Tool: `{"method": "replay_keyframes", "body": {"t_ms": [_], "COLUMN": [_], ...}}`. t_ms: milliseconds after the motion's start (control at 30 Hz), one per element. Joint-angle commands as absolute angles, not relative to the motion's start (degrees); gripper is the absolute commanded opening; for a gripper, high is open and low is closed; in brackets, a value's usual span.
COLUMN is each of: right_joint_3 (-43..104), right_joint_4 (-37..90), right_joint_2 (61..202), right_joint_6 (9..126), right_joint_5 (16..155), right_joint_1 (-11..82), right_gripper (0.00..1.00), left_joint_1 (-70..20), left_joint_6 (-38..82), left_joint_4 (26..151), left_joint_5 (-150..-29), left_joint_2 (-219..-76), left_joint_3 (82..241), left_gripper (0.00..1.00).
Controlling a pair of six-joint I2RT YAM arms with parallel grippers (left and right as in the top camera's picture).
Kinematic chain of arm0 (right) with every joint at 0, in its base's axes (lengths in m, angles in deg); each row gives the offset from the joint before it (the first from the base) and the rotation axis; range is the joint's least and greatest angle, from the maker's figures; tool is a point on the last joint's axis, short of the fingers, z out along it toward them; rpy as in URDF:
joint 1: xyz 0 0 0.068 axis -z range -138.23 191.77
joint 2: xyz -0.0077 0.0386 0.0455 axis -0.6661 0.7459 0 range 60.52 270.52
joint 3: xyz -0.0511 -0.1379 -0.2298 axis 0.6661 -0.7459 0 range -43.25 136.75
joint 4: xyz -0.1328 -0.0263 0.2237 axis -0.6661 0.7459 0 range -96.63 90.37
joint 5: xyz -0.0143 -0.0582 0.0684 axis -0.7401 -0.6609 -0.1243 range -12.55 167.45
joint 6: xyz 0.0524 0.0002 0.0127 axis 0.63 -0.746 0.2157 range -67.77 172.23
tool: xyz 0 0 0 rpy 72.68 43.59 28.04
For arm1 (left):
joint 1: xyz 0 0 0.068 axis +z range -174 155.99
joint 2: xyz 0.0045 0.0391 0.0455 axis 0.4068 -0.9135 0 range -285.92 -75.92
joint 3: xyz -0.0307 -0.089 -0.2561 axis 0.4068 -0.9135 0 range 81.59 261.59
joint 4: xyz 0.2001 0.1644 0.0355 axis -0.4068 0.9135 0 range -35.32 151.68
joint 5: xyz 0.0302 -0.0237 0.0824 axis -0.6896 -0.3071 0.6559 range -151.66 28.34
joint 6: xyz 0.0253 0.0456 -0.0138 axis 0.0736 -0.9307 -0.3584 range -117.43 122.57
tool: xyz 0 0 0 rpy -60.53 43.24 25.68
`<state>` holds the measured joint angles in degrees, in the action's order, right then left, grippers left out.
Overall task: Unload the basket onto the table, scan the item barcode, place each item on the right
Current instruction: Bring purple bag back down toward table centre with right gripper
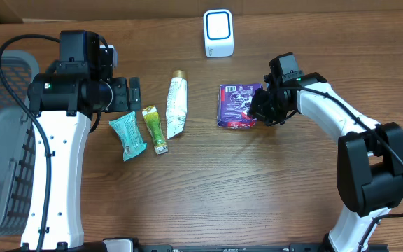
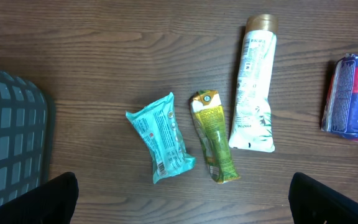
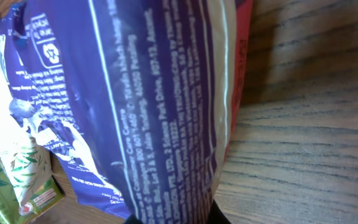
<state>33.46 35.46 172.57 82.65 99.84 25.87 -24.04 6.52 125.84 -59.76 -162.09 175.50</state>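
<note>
Purple packet (image 1: 235, 103) | my right hand (image 1: 259, 112) clamped tight on its edge | step: grasp | next: let go, grip it anew | left hand (image 1: 136, 94) spread, empty

Purple pack (image 3: 166, 93), right wrist view: we read white small print running sideways: "Care Centre", "PTE. LTD.", "Science Park Drive", "#07-13". Other lines too blurred for us. Round white symbol (image 3: 47, 50) near pack's upper corner, lettering beside it illegible. Left wrist view: white tube (image 2: 253, 87), teal packet (image 2: 160, 137), green sachet (image 2: 213, 137) all carry print; we can read none of it.
</note>
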Motion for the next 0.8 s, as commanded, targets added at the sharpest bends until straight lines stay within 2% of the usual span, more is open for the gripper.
{"method": "replay_keyframes", "body": {"t_ms": [0, 67, 233, 333, 400, 433, 567, 767], "right_joint_3": [33.3, 33.3, 35.6, 38.3, 40.8, 42.4, 46.2, 45.9], "right_joint_4": [36.4, 37.6, 42.2, 45.4, 48.6, 50.3, 53.0, 43.9], "right_joint_2": [171.9, 171.9, 170.3, 168.2, 167.0, 166.6, 166.4, 166.4], "right_joint_6": [83.6, 83.5, 79.8, 77.4, 76.1, 74.3, 73.0, 73.2], "right_joint_5": [100.0, 100.0, 99.9, 99.6, 97.7, 97.4, 98.4, 107.5], "right_joint_1": [25.8, 25.8, 25.9, 25.9, 25.9, 25.9, 25.9, 24.1], "right_gripper": [0.08, 0.23, 0.42, 0.65, 0.93, 1.00, 1.00, 1.00], "left_joint_1": [-24.0, -24.0, -24.0, -24.0, -24.0, -24.0, -24.0, -24.0], "left_joint_6": [6.4, 6.4, 6.4, 6.4, 6.4, 6.4, 6.4, 6.4], "left_joint_4": [125.8, 125.8, 125.8, 125.8, 125.8, 125.8, 125.8, 125.8], "left_joint_5": [-60.2, -60.2, -60.2, -60.2, -60.2, -60.2, -60.2, -60.2], "left_joint_2": [-162.4, -162.4, -162.4, -162.4, -162.4, -162.4, -162.4, -162.4], "left_joint_3": [176.2, 176.2, 176.2, 176.2, 176.2, 176.2, 176.2, 176.2], "left_gripper": [1.00, 1.00, 0.99, 1.00, 1.00, 0.99, 1.00, 1.00]}}
